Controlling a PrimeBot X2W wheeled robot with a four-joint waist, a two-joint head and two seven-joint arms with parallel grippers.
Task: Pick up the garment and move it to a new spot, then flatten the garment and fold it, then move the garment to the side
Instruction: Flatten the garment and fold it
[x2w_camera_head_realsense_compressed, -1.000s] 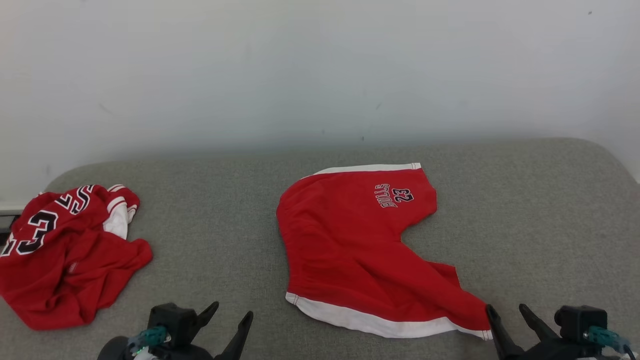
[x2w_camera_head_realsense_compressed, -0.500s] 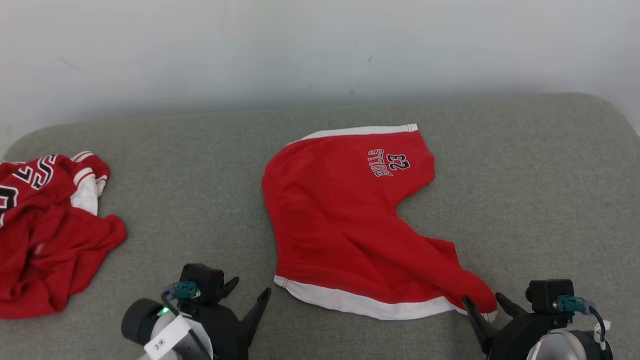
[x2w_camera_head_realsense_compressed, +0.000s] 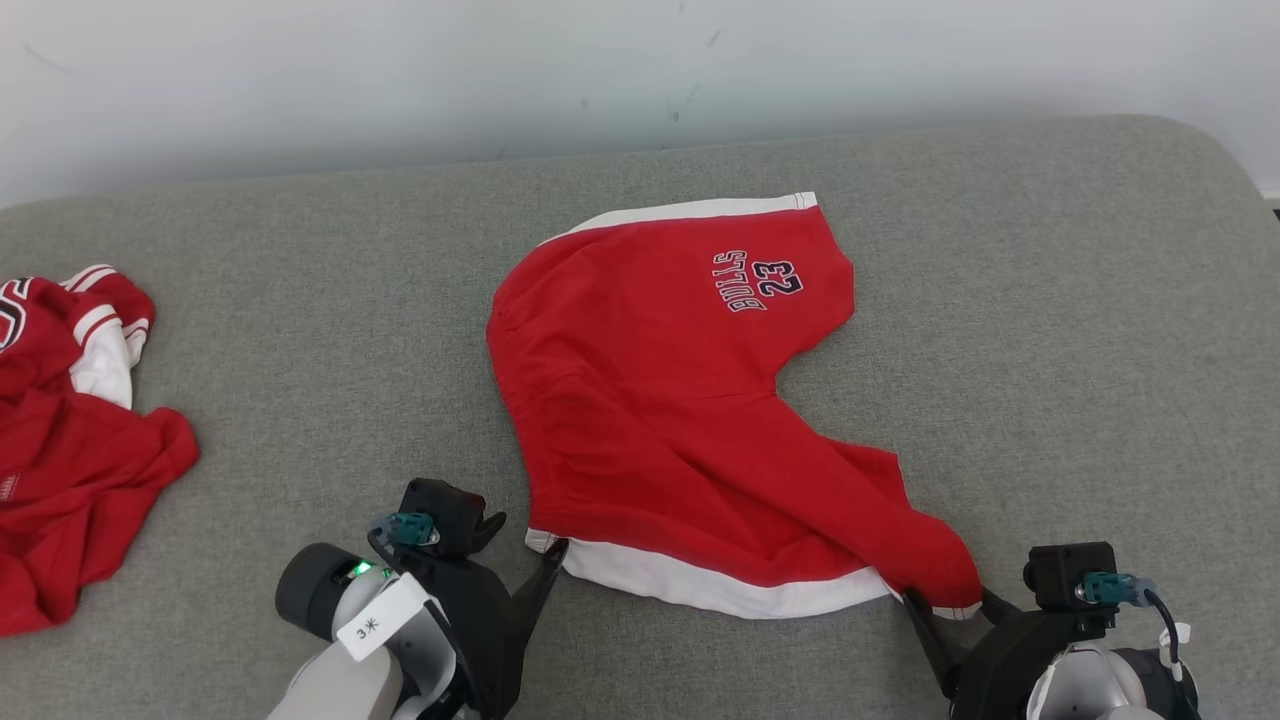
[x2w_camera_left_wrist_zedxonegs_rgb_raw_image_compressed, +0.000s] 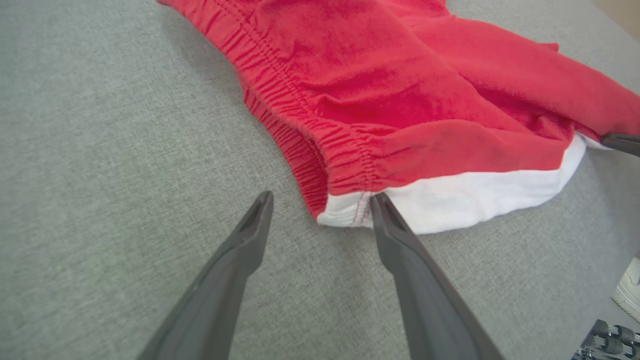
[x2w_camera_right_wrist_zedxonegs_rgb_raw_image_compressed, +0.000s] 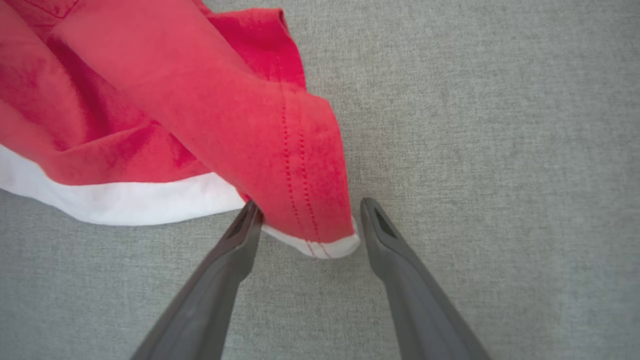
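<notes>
Both grippers have drawn up to the near edge of the red shorts (x2w_camera_head_realsense_compressed: 660, 400) since a second ago, and the camera has tipped downward. From the head, the shorts lie spread mid-way across the grey surface (x2w_camera_head_realsense_compressed: 1050, 300). The left gripper (x2w_camera_head_realsense_compressed: 528, 535) is at their near-left corner, the right gripper (x2w_camera_head_realsense_compressed: 947, 595) at the near-right corner. A second red garment (x2w_camera_head_realsense_compressed: 70, 450) lies crumpled far left.

Left wrist: the jaws are spread, straddling the waistband corner (x2w_camera_left_wrist_zedxonegs_rgb_raw_image_compressed: 345, 212).

Right wrist: the jaws are spread either side of the hem corner (x2w_camera_right_wrist_zedxonegs_rgb_raw_image_compressed: 320, 235), not clamping it.
</notes>
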